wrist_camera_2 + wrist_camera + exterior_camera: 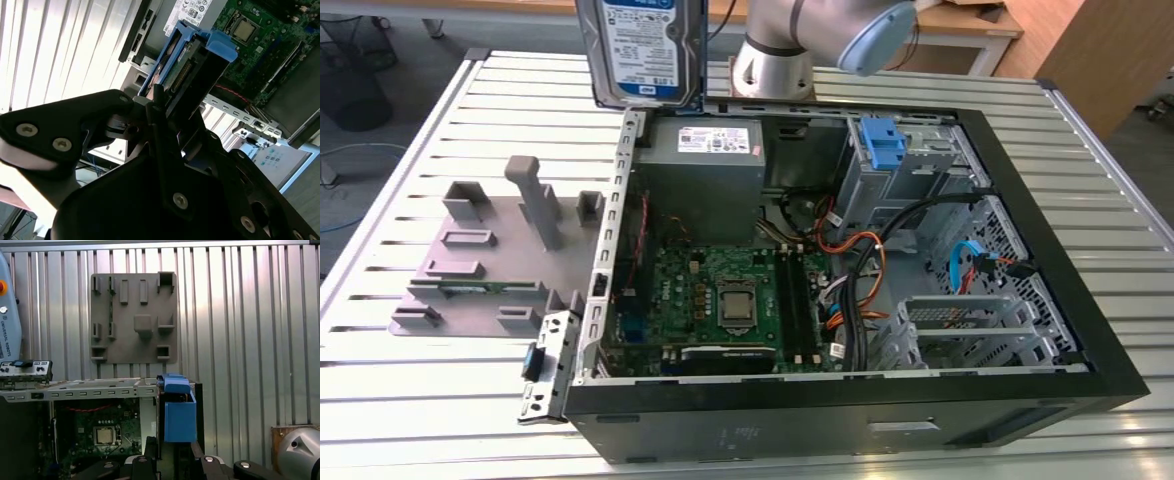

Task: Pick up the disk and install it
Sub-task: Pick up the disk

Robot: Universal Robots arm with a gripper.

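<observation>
Though cropped in the exterior view, the disk [644,50] is pinched by the jaws.

Table layout: case, stand, disk
Case [854,425] on table [440,400]; stand [480,260] beside it, at the exterior view's left; power supply [707,150] and motherboard [720,300] inside case; disk [647,50] upright in the air above case's far edge.

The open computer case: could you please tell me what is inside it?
Inside the computer case lie a green motherboard, a grey power-supply box, a blue-handled drive bay and orange and blue cables. The cables and metal cage cover what lies beneath them.
</observation>
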